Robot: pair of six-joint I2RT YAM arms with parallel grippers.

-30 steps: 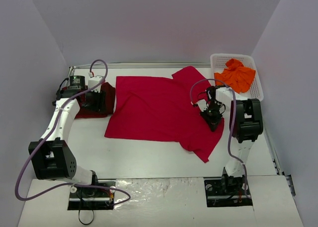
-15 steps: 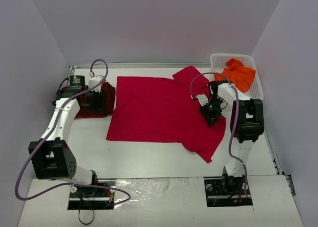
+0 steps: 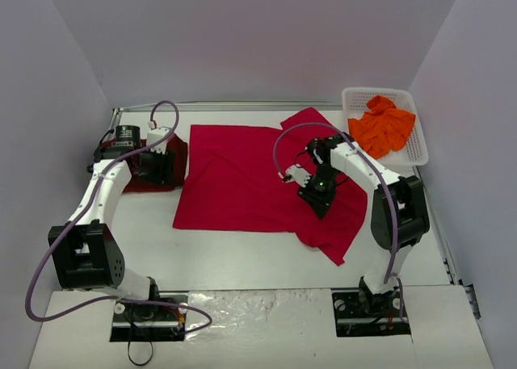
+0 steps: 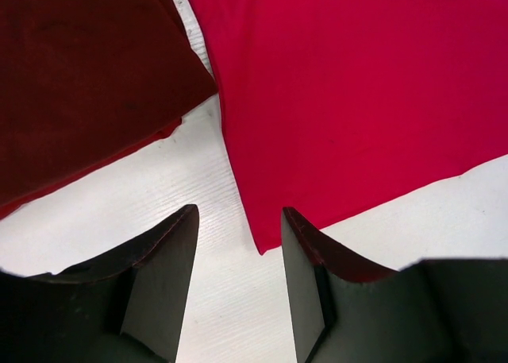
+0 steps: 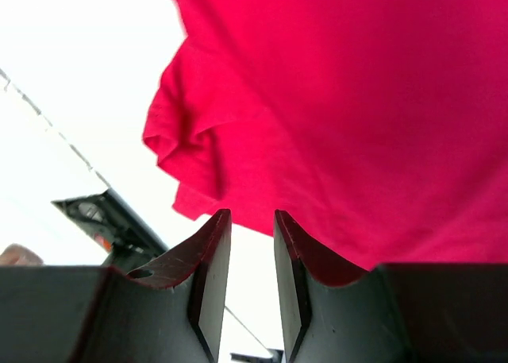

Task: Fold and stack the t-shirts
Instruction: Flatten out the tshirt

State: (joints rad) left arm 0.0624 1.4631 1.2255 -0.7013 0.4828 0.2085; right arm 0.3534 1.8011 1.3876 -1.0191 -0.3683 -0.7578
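A bright red t-shirt (image 3: 250, 179) lies spread flat in the middle of the table, its right sleeve rumpled near the front. My right gripper (image 3: 317, 198) is over that right part; the right wrist view shows its jaws (image 5: 250, 216) open a narrow way with nothing between them, the red cloth (image 5: 357, 101) just beyond the tips. A dark maroon t-shirt (image 3: 149, 179) lies folded at the left. My left gripper (image 3: 161, 165) sits by it, open and empty (image 4: 238, 212), with the red shirt's corner (image 4: 262, 240) just past its fingertips. An orange t-shirt (image 3: 384, 125) is bunched in the basket.
The white lattice basket (image 3: 416, 147) stands at the back right corner, close to the right arm. Walls close in the table at the left, back and right. Purple cables loop over both arms.
My right gripper has opened and moved left and nearer, from the shirt's right edge to over its lower right part. The left arm has hardly moved.
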